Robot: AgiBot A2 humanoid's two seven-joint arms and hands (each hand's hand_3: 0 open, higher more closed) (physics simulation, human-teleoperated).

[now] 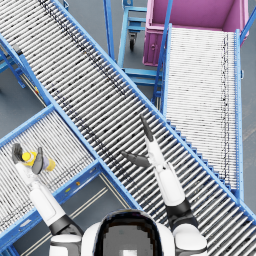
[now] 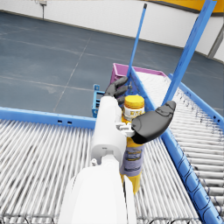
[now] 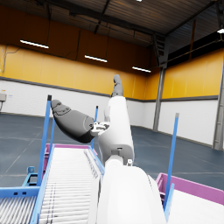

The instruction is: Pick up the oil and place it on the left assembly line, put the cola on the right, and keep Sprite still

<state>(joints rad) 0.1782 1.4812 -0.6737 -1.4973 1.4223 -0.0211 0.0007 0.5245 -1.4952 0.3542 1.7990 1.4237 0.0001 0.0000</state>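
**A:** Across the middle, from eleven o'clock down to five, runs the big central conveyor (image 1: 100, 95). What flanks it?

**B:** At two o'clock is the right assembly line (image 1: 200, 100), which ends at a pink bin (image 1: 200, 12) near one. The left assembly line (image 1: 60, 135) lies at eight.

**A:** Why is the left arm out that way?

**B:** Oil belongs on the left, so I read this as the placing step. The left arm stretches toward nine o'clock over that line. The left hand (image 2: 151, 124) is open around the oil bottle (image 2: 133, 107), thumb on one side and fingers on the other. The bottle is roughly upright, yellow cap on top. I can't tell whether its base touches the rollers.

**A:** And the right?

**B:** The right arm reaches toward twelve above the central conveyor. The right hand (image 1: 142, 159) is empty, with its fingers spread apart. I'd guess it is parked until the cola's turn. Neither cola nor Sprite is in view.
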